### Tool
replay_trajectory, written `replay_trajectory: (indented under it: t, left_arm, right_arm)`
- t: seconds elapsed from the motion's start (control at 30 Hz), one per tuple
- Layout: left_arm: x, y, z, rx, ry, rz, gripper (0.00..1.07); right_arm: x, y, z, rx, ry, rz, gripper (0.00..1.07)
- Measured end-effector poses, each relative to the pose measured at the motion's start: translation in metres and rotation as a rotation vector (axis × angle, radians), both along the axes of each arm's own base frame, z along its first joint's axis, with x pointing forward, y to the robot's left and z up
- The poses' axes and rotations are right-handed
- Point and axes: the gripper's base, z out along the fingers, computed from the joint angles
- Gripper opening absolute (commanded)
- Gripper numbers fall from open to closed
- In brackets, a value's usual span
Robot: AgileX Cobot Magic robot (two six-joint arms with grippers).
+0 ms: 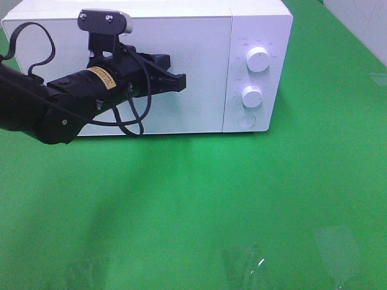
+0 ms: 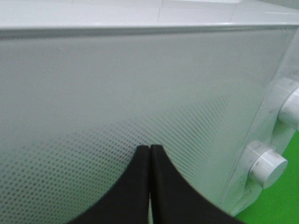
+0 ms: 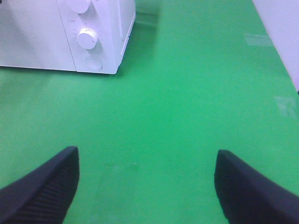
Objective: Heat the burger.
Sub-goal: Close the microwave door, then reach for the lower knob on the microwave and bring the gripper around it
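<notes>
Here, the black left tool (image 1: 180, 81), tips pressed together, faces the shut white box-shaped microwave oven (image 1: 199, 66); the right tool (image 3: 147, 151) gapes wide over the green surface (image 1: 199, 199); the burger is out of sight.

Bright green table cover (image 1: 199, 199), pale wall (image 1: 363, 21) at far right, glossy clear patches (image 1: 336, 241)

We can read nothing: the grey print (image 1: 243, 41) around the knobs (image 1: 258, 60) of the microwave (image 1: 205, 90) and the yellow label (image 1: 101, 77) on the left arm (image 1: 36, 112) are too small.
</notes>
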Motion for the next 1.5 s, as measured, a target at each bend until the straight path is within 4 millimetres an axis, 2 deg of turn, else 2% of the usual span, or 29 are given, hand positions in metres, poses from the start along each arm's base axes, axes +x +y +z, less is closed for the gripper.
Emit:
replay_trajectory:
  t: [0.33, 0.63, 0.67, 0.7, 0.73, 0.77, 0.8, 0.83, 0.87, 0.9, 1.07, 1.13, 1.23, 1.27, 1.3, 1.33, 1.43, 1.5]
  left_arm:
    - [-0.001, -0.014, 0.002, -0.006, 0.009, -0.017, 0.0]
    - [-0.016, -0.03, 0.006, -0.028, 0.117, -0.004, 0.0]
    - [-0.025, -0.033, 0.011, -0.011, 0.152, -0.025, 0.08]
    - [-0.025, -0.033, 0.011, -0.011, 0.152, -0.025, 0.08]
    - [-0.034, -0.034, 0.015, 0.016, 0.19, -0.049, 0.29]
    - [-0.034, -0.034, 0.015, 0.016, 0.19, -0.049, 0.29]
    - [-0.043, -0.034, 0.017, 0.052, 0.238, -0.07, 0.64]
    - [-0.047, -0.033, 0.017, 0.072, 0.267, -0.076, 0.78]
    - [-0.047, -0.033, 0.017, 0.072, 0.267, -0.076, 0.78]
    - [-0.054, -0.028, 0.018, 0.108, 0.324, -0.082, 1.02]
    - [-0.067, -0.02, 0.02, 0.194, 0.463, -0.096, 0.99]
    - [-0.085, -0.01, 0.024, 0.303, 0.628, -0.117, 0.99]
    - [-0.089, -0.007, 0.026, 0.327, 0.665, -0.121, 0.99]
    - [-0.1, 0.0, 0.028, 0.399, 0.76, -0.135, 0.99]
    - [-0.1, 0.0, 0.028, 0.399, 0.76, -0.135, 0.99]
    - [-0.109, 0.007, 0.031, 0.471, 0.82, -0.154, 0.99]
    - [-0.116, 0.013, 0.035, 0.536, 0.86, -0.169, 0.99]
    - [-0.124, 0.029, 0.043, 0.605, 0.938, -0.157, 0.99]
  right_arm:
    - [0.0, 0.0, 0.0, 0.0, 0.0, 0.0, 0.76]
    - [0.0, 0.0, 0.0, -0.002, 0.0, -0.001, 0.76]
    - [0.0, 0.0, 0.0, -0.002, 0.0, -0.001, 0.76]
    - [0.0, 0.0, 0.0, -0.002, 0.0, -0.001, 0.76]
    - [0.0, 0.0, 0.0, -0.002, 0.0, -0.002, 0.76]
    - [0.0, 0.0, 0.0, -0.002, 0.0, -0.002, 0.76]
    - [0.0, 0.0, 0.0, -0.002, 0.0, -0.002, 0.76]
    - [0.0, 0.0, 0.0, -0.003, -0.001, -0.002, 0.76]
    - [0.0, 0.0, 0.0, -0.003, -0.001, -0.002, 0.76]
    - [0.0, 0.0, 0.0, -0.003, -0.001, -0.002, 0.76]
    - [0.0, 0.0, 0.0, -0.003, -0.001, -0.002, 0.76]
    - [0.0, 0.0, 0.0, -0.003, -0.001, -0.002, 0.76]
    - [0.0, 0.0, 0.0, -0.003, -0.001, -0.002, 0.76]
    - [0.0, 0.0, 0.0, -0.003, -0.001, -0.002, 0.76]
    - [0.0, 0.0, 0.0, -0.003, -0.001, -0.002, 0.76]
    - [0.0, 0.0, 0.0, -0.003, -0.001, -0.002, 0.76]
    - [0.0, 0.0, 0.0, -0.003, -0.001, -0.002, 0.76]
    - [0.0, 0.0, 0.0, -0.003, -0.001, -0.002, 0.76]
